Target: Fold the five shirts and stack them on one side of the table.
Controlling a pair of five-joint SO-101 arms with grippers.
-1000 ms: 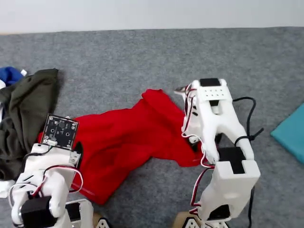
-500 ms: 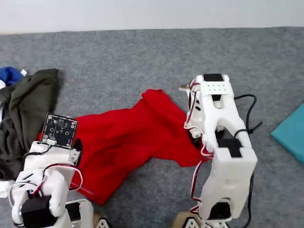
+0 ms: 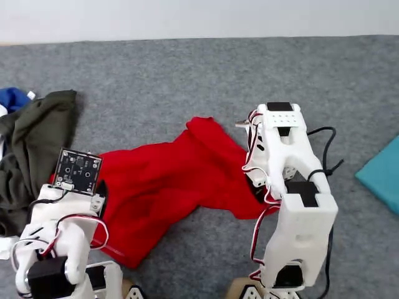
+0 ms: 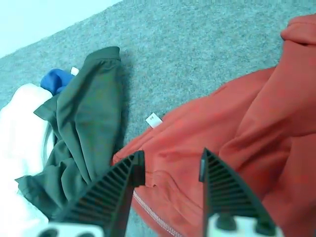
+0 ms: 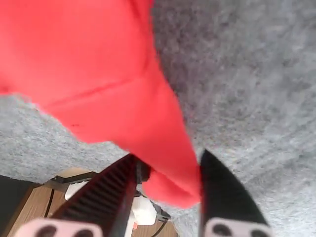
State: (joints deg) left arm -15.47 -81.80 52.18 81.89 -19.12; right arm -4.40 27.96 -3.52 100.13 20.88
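Note:
A crumpled red shirt (image 3: 168,180) lies across the middle of the grey table. My left gripper (image 4: 170,192) is open and hovers over the red shirt (image 4: 237,138) at its end near a small white tag (image 4: 154,120). My left arm (image 3: 68,212) stands at the front left. My right arm (image 3: 283,149) reaches over the shirt's right end. The right gripper (image 5: 168,192) is open, and a hanging fold of the red shirt (image 5: 89,64) sits between its fingers.
A dark green shirt (image 3: 37,143) lies heaped at the left, with blue cloth (image 3: 12,98) and white cloth (image 4: 19,138) beside it. A teal shirt (image 3: 381,174) lies at the right edge. Bare grey mat (image 3: 187,81) stretches across the back.
My right gripper has partly closed over the shirt's right end. The red shirt and the left arm have stayed put.

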